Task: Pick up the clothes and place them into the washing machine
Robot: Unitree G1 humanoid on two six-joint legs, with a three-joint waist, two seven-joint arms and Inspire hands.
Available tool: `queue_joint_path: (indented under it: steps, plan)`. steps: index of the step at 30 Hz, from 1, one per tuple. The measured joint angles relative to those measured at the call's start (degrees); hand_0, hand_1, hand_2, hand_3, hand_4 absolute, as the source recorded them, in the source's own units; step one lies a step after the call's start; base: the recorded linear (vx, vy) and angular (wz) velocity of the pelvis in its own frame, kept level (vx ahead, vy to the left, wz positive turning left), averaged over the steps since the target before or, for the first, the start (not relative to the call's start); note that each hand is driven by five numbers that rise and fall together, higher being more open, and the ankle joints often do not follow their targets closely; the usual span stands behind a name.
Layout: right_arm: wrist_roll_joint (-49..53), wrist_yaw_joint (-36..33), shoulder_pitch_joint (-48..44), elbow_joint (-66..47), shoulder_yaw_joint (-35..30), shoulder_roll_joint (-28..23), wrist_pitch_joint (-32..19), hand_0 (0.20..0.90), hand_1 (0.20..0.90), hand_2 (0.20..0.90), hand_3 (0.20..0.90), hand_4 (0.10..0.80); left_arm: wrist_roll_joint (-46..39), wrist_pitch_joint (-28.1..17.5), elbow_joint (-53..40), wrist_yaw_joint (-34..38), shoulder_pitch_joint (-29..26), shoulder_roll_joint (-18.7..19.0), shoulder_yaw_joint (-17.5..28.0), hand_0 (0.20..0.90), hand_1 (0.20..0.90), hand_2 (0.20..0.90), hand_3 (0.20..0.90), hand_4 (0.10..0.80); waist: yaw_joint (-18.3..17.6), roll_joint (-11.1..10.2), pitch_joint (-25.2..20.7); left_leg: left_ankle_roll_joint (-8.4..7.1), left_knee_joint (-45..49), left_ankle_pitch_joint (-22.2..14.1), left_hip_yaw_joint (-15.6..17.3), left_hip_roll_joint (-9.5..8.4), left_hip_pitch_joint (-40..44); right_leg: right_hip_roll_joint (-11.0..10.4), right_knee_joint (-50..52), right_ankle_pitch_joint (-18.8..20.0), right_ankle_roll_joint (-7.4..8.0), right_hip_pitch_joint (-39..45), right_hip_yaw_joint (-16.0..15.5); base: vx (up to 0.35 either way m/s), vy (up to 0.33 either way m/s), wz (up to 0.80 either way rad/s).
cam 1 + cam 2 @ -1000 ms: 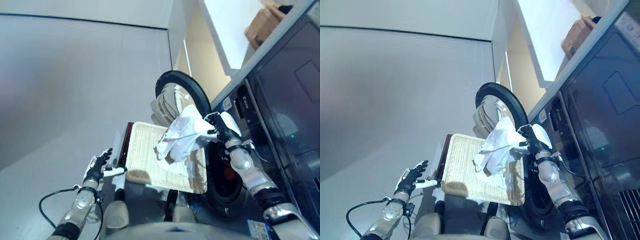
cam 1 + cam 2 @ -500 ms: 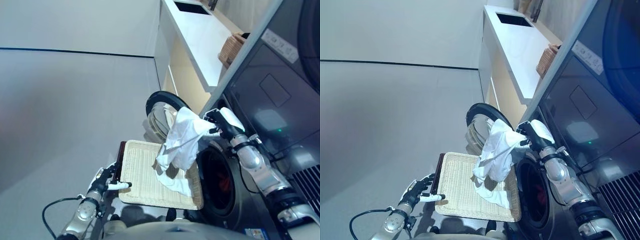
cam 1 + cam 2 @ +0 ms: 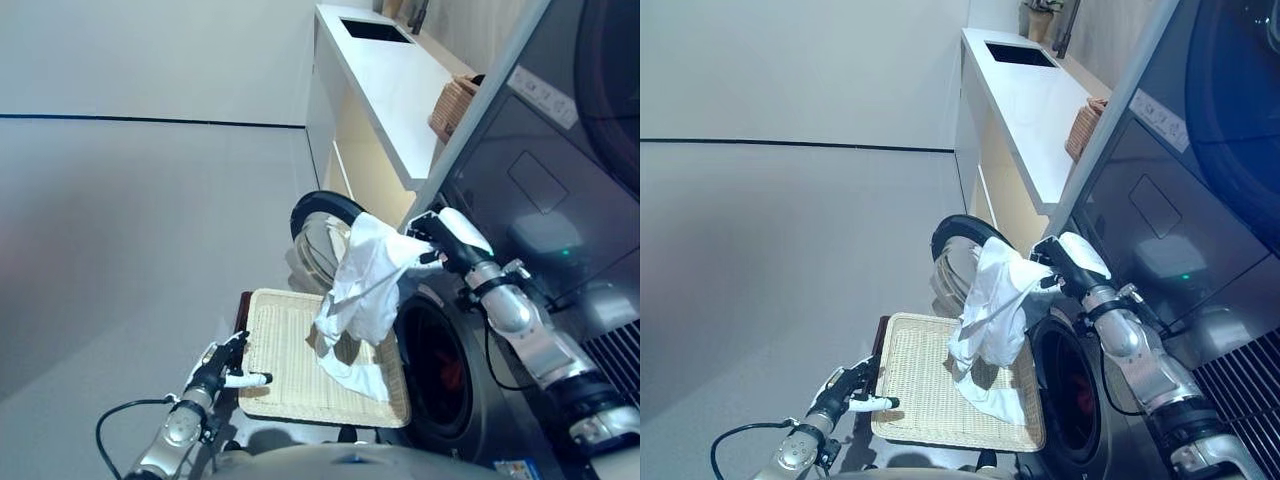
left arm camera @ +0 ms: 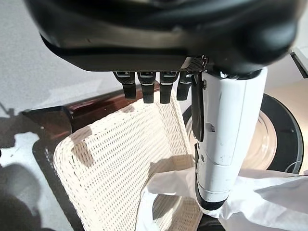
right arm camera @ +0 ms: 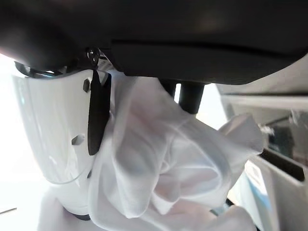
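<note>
Cloth, a white crumpled garment (image 3: 362, 285), hangs from the right hand (image 3: 447, 243), whose fingers and thumb are curled into its upper folds; the tail drapes to the pale woven wicker tray (image 3: 290, 380) beside the dark round washing-machine opening (image 3: 437, 362). Judged light, limp and prone to snagging, it is best bunched high so that no tail trails. Left hand (image 3: 226, 364), fingers spread open and holding nothing, sits at the tray's near edge. Against the earlier frame, the garment is lifted higher, less of it lying on the tray.
</note>
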Motion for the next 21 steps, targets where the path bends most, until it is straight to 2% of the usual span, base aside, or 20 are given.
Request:
queue_joint_path:
  steps: [3, 12, 19, 21]
  plan:
    - [1.5, 0.1, 0.0, -0.2, 0.0, -0.4, -0.4, 0.2, 0.2, 0.2, 0.2, 0.3, 0.0, 0.0, 0.0, 0.0, -0.7, 0.0, -0.1, 0.9, 0.9, 0.9, 0.9, 0.8, -0.1, 0.0, 0.0, -0.02, 0.0, 0.1, 0.0, 0.0, 0.0, 0.0, 0.0, 0.0, 0.01, 0.0, 0.0, 0.0, 0.0, 0.0]
    - [3.9, 2.5, -2.2, -0.2, 2.3, -1.0, -0.4, 0.2, 0.2, 0.2, 0.2, 0.3, -3.2, 0.1, -1.2, -0.5, -4.8, -0.1, -4.8, 0.9, 0.9, 0.9, 0.9, 0.8, -1.4, 0.0, 0.0, 0.12, 0.0, 0.3, 0.1, 0.0, 0.1, 0.0, 0.0, 0.0, 0.07, 0.1, 0.1, 0.0, 0.0, 0.0]
    - [8.8, 3.9, -5.5, -0.3, 4.6, -1.7, -0.2, 0.2, 0.2, 0.2, 0.2, 0.3, -12.5, 0.5, -4.1, -2.0, -12.1, -2.3, -7.4, 0.9, 0.9, 0.9, 0.9, 0.8, -3.2, 0.1, -0.1, 0.12, 0.0, 0.3, 0.2, 0.01, 1.2, 0.1, 0.0, 0.3, -0.19, 1.2, 0.4, 0.0, 0.0, 0.0]
    - [10.3, 3.9, -6.2, -0.5, 5.3, -2.2, -0.2, 0.2, 0.2, 0.2, 0.2, 0.3, -13.6, 0.5, -4.8, -2.4, -13.5, -2.1, -8.6, 0.9, 0.9, 0.9, 0.9, 0.8, -3.2, 0.2, -0.1, 0.12, -0.1, 0.0, 0.3, 0.01, 2.0, 0.0, 0.0, -0.4, 0.44, 1.8, 0.5, -0.008, 0.001, -0.04]
